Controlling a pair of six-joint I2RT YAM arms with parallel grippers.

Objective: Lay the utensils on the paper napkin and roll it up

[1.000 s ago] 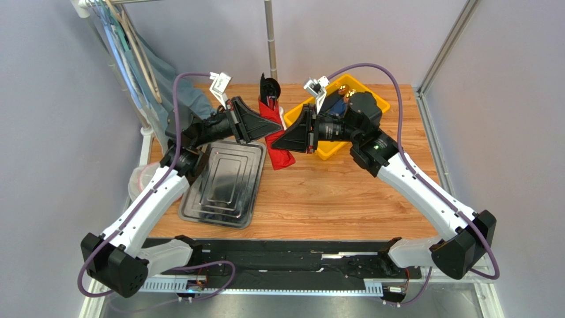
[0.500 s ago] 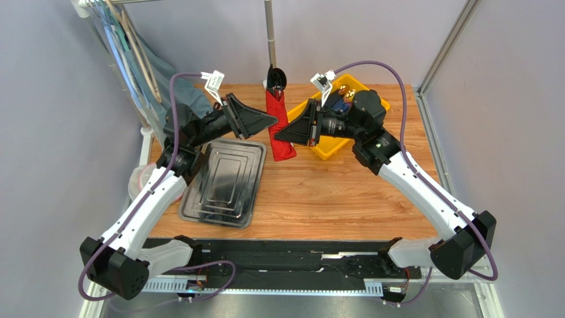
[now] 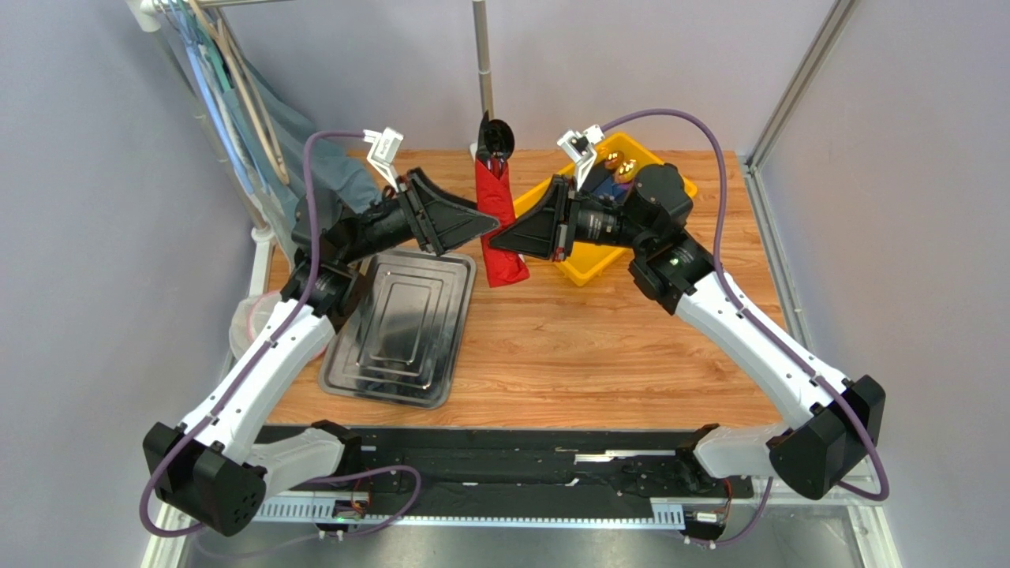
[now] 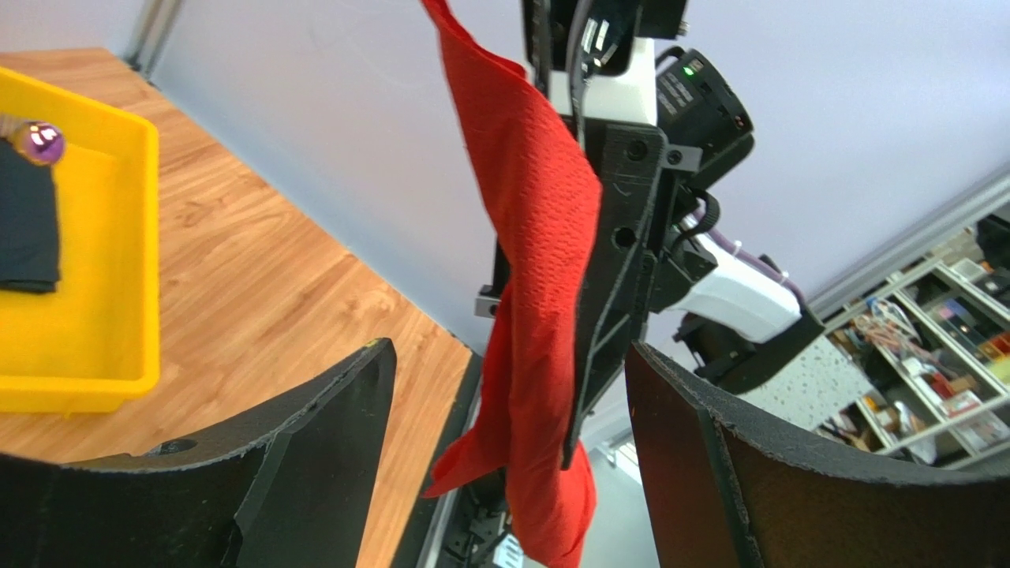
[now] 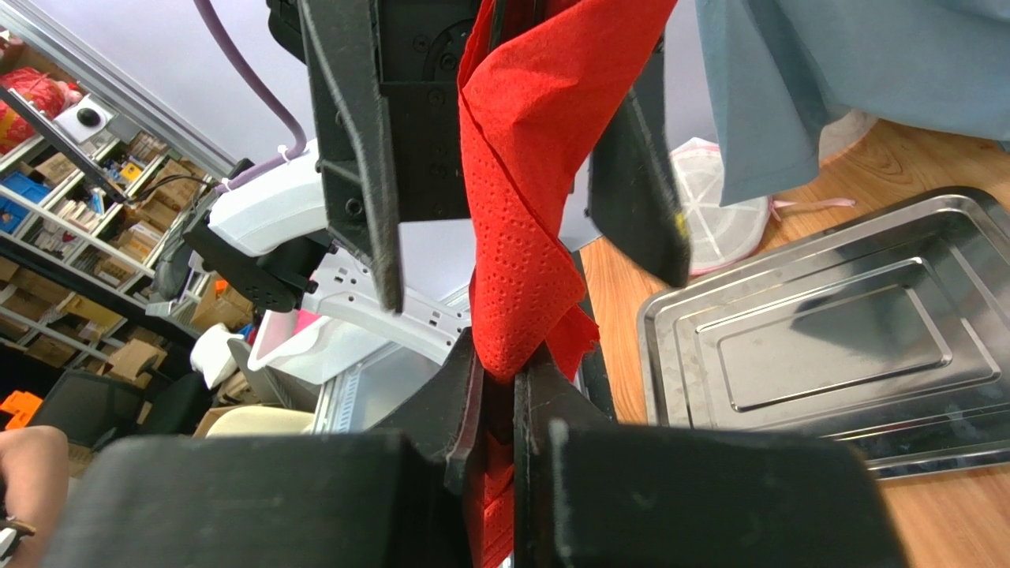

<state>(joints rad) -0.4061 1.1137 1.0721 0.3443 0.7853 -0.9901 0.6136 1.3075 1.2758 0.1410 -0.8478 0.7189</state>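
Note:
The red paper napkin (image 3: 498, 225) hangs upright above the table as a loose roll. A black spoon bowl (image 3: 496, 139) pokes out of its top; the tips of other utensils stick out beside it. My right gripper (image 3: 491, 246) is shut on the roll's lower part; in the right wrist view its jaws (image 5: 512, 369) pinch the red paper (image 5: 534, 178). My left gripper (image 3: 487, 220) is open. In the left wrist view its fingertips (image 4: 507, 348) stand on either side of the napkin (image 4: 539, 237) without touching it.
A steel tray (image 3: 403, 326) lies on the table's left side. A yellow bin (image 3: 589, 268) with dark rolled napkins (image 4: 24, 225) sits at the back right. A blue-grey cloth (image 3: 296, 130) hangs from a rack at the left, and a metal pole (image 3: 484, 59) stands behind the roll.
My left gripper has opened and let go of the napkin roll. The roll went from tilted to upright and rose a little, staying in my right gripper.

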